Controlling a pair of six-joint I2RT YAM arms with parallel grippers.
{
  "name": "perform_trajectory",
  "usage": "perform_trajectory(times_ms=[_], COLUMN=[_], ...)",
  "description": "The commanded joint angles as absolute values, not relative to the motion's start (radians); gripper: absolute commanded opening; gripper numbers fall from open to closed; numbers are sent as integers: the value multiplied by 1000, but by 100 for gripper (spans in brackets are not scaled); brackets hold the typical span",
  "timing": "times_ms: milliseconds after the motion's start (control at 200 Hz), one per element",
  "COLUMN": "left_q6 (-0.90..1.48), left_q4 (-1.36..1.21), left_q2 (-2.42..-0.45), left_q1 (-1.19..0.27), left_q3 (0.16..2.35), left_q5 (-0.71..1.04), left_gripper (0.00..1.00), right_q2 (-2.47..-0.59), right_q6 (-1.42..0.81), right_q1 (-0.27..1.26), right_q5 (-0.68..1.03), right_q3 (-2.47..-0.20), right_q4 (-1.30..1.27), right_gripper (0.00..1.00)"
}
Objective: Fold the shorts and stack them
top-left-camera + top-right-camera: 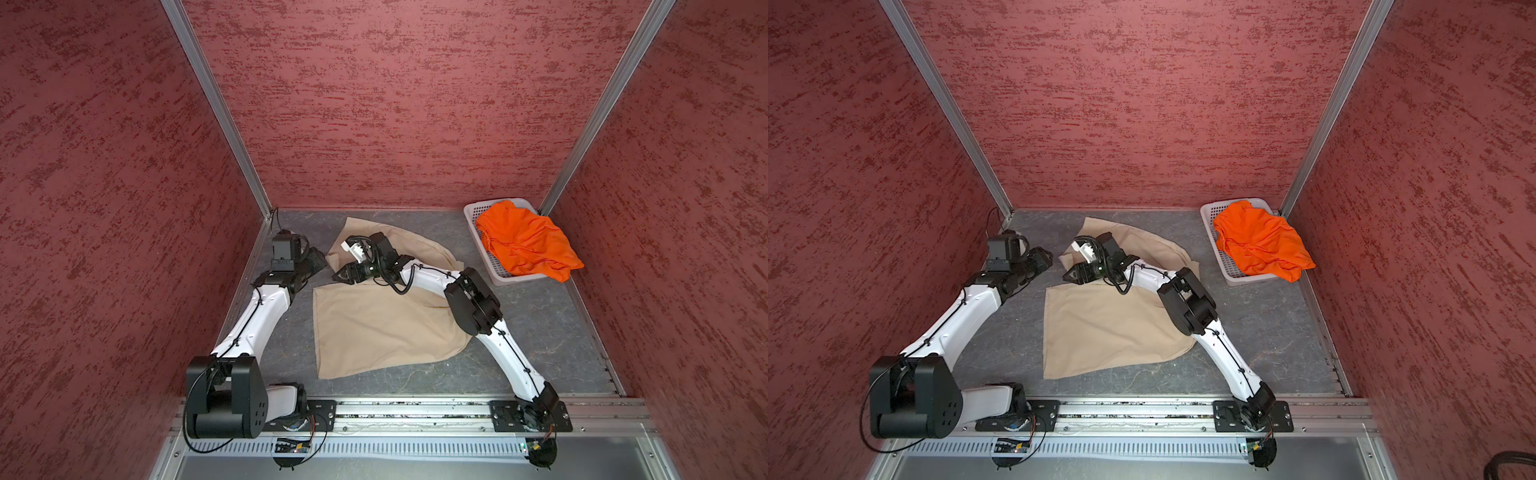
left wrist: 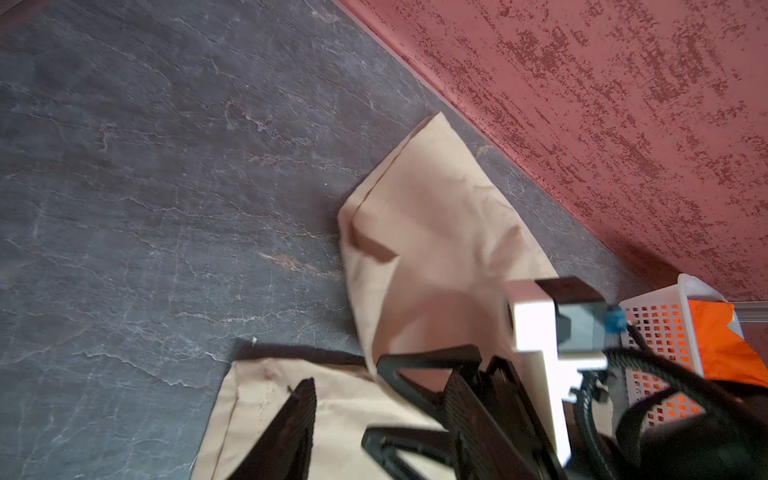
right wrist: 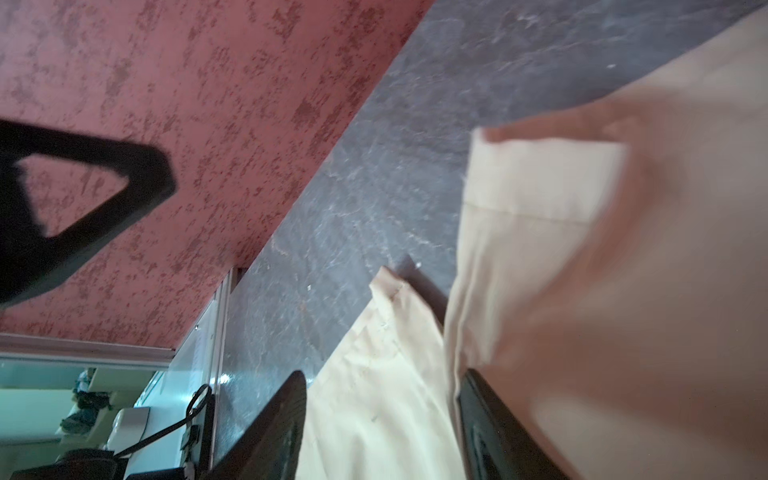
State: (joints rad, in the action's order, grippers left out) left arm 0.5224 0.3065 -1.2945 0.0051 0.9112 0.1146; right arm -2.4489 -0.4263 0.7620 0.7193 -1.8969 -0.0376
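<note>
While the beige shorts (image 1: 374,328) lie spread on the desk (image 1: 536,332) with both legs pointing toward the left arm's side, the step in hand looks to be the first fold, far leg over near leg; the orange shorts (image 1: 523,241) sit crumpled in the white basket (image 1: 511,279) at the far right corner, one part hanging over its rim. The left gripper (image 1: 319,261) hovers just beside the far leg's hem, its jaws about half apart with nothing in them; the right gripper (image 1: 338,275) reaches over the gap between the two legs, jaws likewise apart; cloth shows between its fingers (image 3: 282,428) in the right wrist view, yet the gap is too wide for a pinch on such thin fabric, so I judge that it holds nothing. To do this well, the left jaws should come down on the hem corner that shows turned over in the left wrist view, catching both layers; the right should take the same leg nearer the crotch, so that the two lift one straight edge; then carry it low and match hem to hem before letting go. The grippers sit close together and could clash; a single-layer pinch would leave the leg bunched.
</note>
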Motion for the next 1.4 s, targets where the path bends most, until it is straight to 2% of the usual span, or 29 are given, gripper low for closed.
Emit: perform_trajectory(times_ms=[0,180,291,641,756,962,1122,1272,1398], left_q6=[503,509,527,620,654,661,627,600,602], left_q4=[252,199,190,209,215,203,193,215,245], left_q2=[-1327,-1444,-1553,-1856,-1900,-1929,-1953,-1867,-1704], left_q1=[-12,-90,-131,-112,-84,-34,10,-1,-52], left_q3=[945,999,1041,1130,1120,1108,1181,1233,1180], left_q5=[154,187,177,136,126,119,165,172,154], left_gripper=[53,52,52,50,42,44,48,54,53], right_q2=[-2303,-2186,-2168,-2323,-2380,-2495,-2512,-2373,-2167], right_q6=[-414,-557,-548,-544,-548,-563,-514,-462,-437], right_q1=[723,597,533,394,362,313,302,303,315], right_q5=[636,555,512,317,261,195,235,278,333], right_q3=[-1793,-1565,-1512,-1665,-1751,-1915,-2020,-1974,-1787], right_q4=[-125,-258,-202,117,207,328,342,279,191], right_gripper=[63,62,62,61,61,61,62,62,61])
